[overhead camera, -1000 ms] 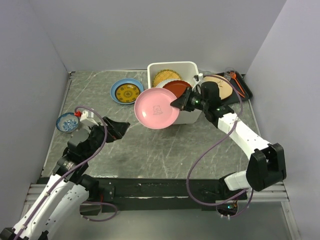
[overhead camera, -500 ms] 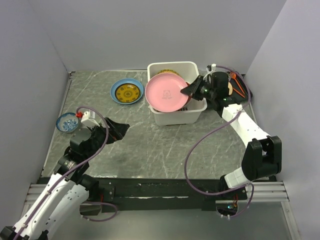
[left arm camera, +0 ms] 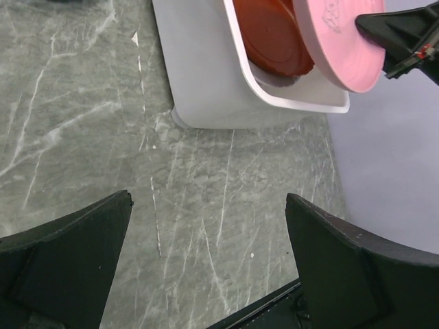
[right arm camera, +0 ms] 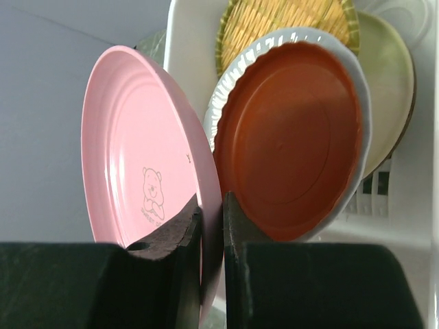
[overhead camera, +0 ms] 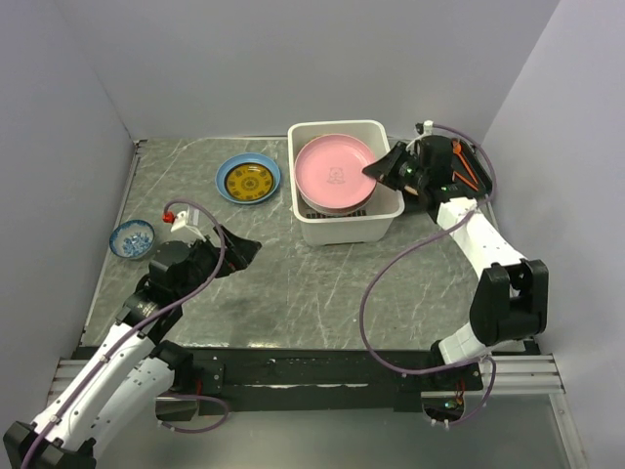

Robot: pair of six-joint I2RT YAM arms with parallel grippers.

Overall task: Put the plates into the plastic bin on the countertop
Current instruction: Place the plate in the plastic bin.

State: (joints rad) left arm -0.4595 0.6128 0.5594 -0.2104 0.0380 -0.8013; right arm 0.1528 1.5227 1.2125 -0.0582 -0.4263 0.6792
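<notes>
**Pink plate (overhead camera: 335, 173) gripped over the plastic bin (overhead camera: 344, 231)**

The right gripper (overhead camera: 379, 172) clamps the plate's rim, holding it tilted above a red plate (right arm camera: 288, 137) and others standing in the bin. The left gripper (overhead camera: 237, 251) hangs with fingers spread wide above the countertop (overhead camera: 293, 288), holding nothing. A blue plate (overhead camera: 248, 179) lies left of the bin.
</notes>
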